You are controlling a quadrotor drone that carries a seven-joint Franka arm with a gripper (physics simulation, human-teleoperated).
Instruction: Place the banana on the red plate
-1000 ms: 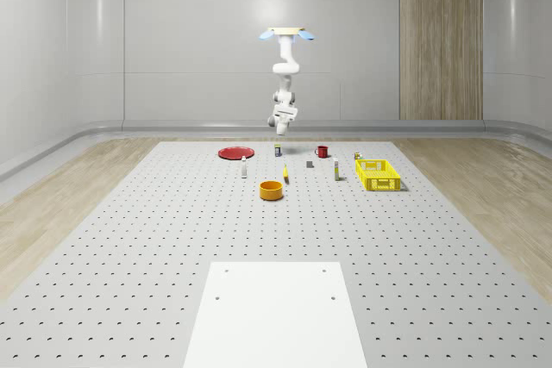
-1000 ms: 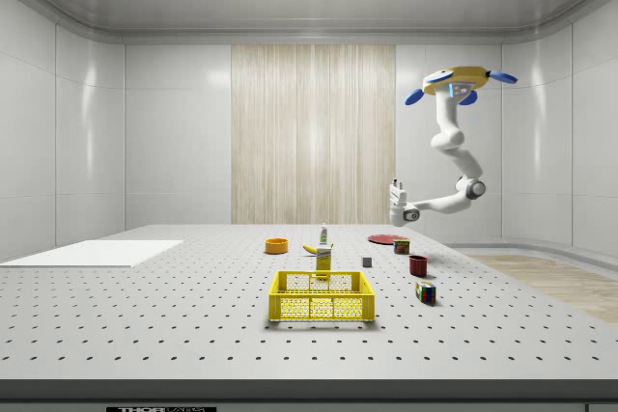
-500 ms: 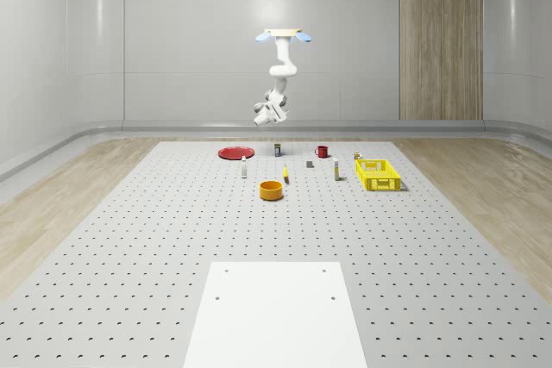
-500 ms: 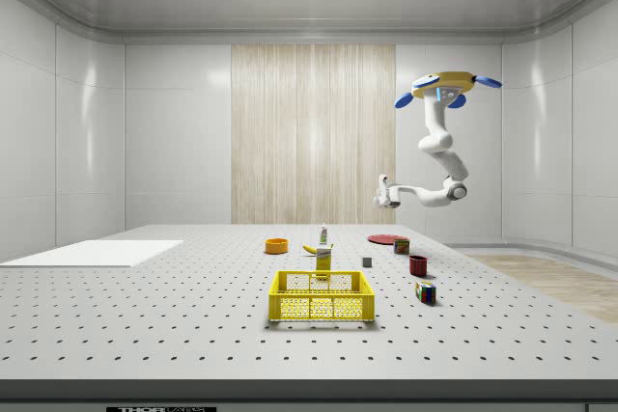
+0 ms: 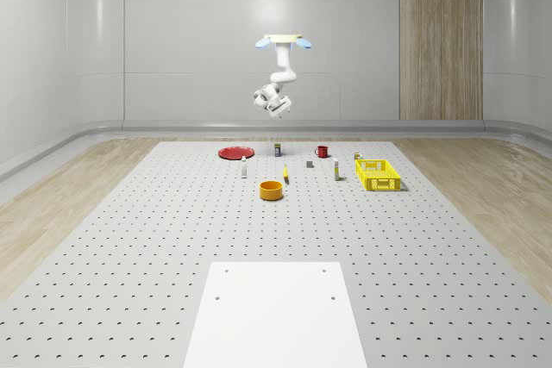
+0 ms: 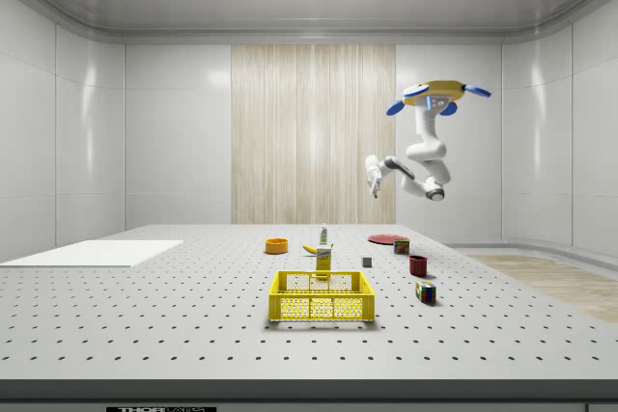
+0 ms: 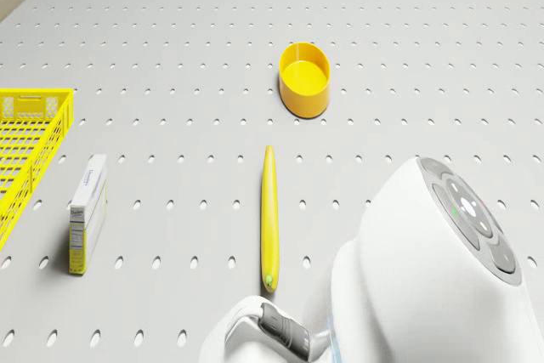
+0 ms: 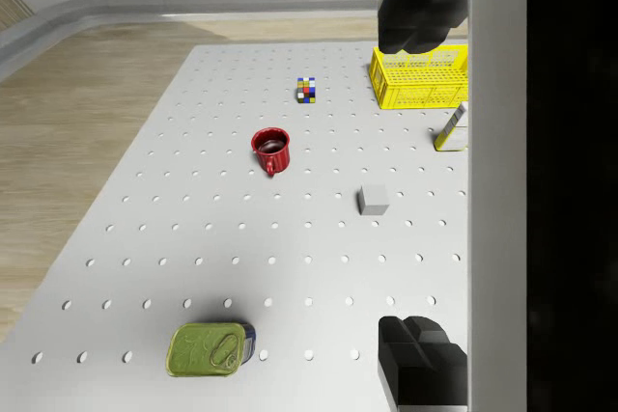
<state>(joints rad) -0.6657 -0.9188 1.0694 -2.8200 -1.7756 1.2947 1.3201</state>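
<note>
A long yellow banana [image 7: 269,218] lies flat on the perforated table, between the yellow bowl and the arm's white wrist in the drone view; it is also on the table at banana [image 5: 285,176] and banana [image 6: 309,250]. The red plate [image 5: 235,152] sits at the back of the object group, plate [image 6: 384,238] in the side view. The drone [image 5: 284,40] hovers high over the far part of the table, drone [image 6: 435,96]. Its arm is folded up, holding the gripper [image 6: 372,176] well above the objects. In the wrist view the gripper [image 8: 410,185] stands open, nothing between its dark fingers [image 8: 420,364].
A yellow bowl [image 7: 306,78] stands beyond the banana, with a small carton [image 7: 87,210] and a yellow basket [image 7: 25,150] to one side. Below the wrist are a green can [image 8: 208,349], a red cup [image 8: 271,148], a grey cube [image 8: 373,200] and a colour cube [image 8: 306,90]. A white sheet [image 5: 274,312] lies near.
The drone has shifted toward the side view's left and sunk slightly. The arm has folded upward, lifting the gripper higher and farther to the side view's left.
</note>
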